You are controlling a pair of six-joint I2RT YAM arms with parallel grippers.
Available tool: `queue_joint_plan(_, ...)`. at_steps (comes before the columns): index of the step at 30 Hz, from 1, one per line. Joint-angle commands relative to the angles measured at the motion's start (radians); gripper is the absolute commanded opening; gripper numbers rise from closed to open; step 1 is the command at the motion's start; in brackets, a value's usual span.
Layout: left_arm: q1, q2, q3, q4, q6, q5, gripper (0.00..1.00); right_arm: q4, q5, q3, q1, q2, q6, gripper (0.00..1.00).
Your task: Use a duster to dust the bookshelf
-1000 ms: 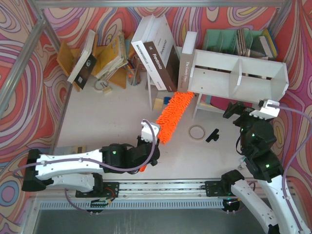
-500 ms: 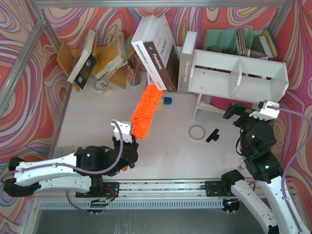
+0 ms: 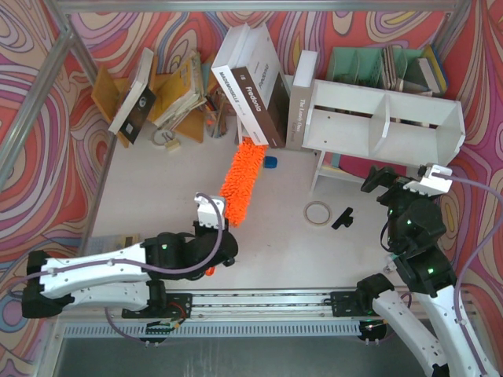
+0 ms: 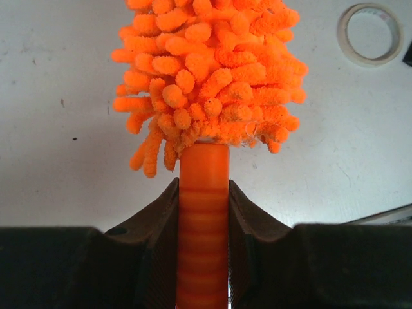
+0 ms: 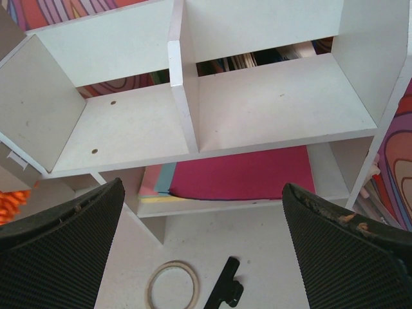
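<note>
Left gripper (image 4: pixel 203 193) pinching duster (image 3: pixel 236 177) handle just below the fluffy head. Right gripper (image 5: pixel 201 212) spread wide, empty, facing the bookshelf (image 5: pixel 277 96).

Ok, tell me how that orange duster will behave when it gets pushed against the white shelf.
The duster has a shaggy, soft-looking head, so it will probably squash against the bookshelf. Its handle looks like stiff plastic, pinched squarely by the left gripper, so it likely won't bend.

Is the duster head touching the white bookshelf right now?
It looks like it: in the top view the tip of the duster head reaches the left part of the bookshelf, below the big books.
</note>
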Motion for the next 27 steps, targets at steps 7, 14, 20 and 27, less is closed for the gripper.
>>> queue_joint_plan(7,0.103,0.036,-0.109,0.062,-0.121,0.067,0.00,0.039,0.022,-0.012,-0.001,-0.010,-0.017,0.99)
queue_joint_plan(14,0.109,0.038,-0.146,0.075,-0.144,0.093,0.00,0.044,0.024,-0.013,-0.001,-0.008,-0.018,0.99)
queue_joint_plan(20,0.128,-0.040,-0.080,0.073,-0.045,0.066,0.00,0.046,0.022,-0.014,-0.001,-0.009,-0.017,0.99)
queue_joint_plan(27,0.135,-0.072,0.021,0.117,0.098,0.054,0.00,0.041,0.014,-0.017,-0.001,-0.017,-0.008,0.99)
